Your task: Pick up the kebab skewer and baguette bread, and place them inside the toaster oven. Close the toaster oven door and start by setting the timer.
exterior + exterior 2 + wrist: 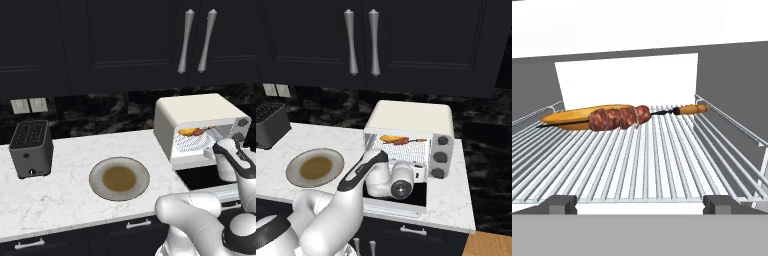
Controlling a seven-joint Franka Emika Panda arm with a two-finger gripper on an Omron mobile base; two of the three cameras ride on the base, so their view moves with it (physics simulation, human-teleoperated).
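The toaster oven stands open on the counter's right side, its three dark knobs on the right of its front. On the wire rack inside lie the baguette bread and, along its near side, the kebab skewer with its wooden handle pointing right. In the right base view both show as a small orange and red shape. The toaster oven door hangs down flat in front. My gripper sits at the oven mouth above the door, open, nothing between its fingers.
A round plate with a brown centre lies on the white marble counter left of the oven. A dark grey slot toaster stands at the far left. Dark cabinets with long silver handles hang above. My arm reaches over the lowered door.
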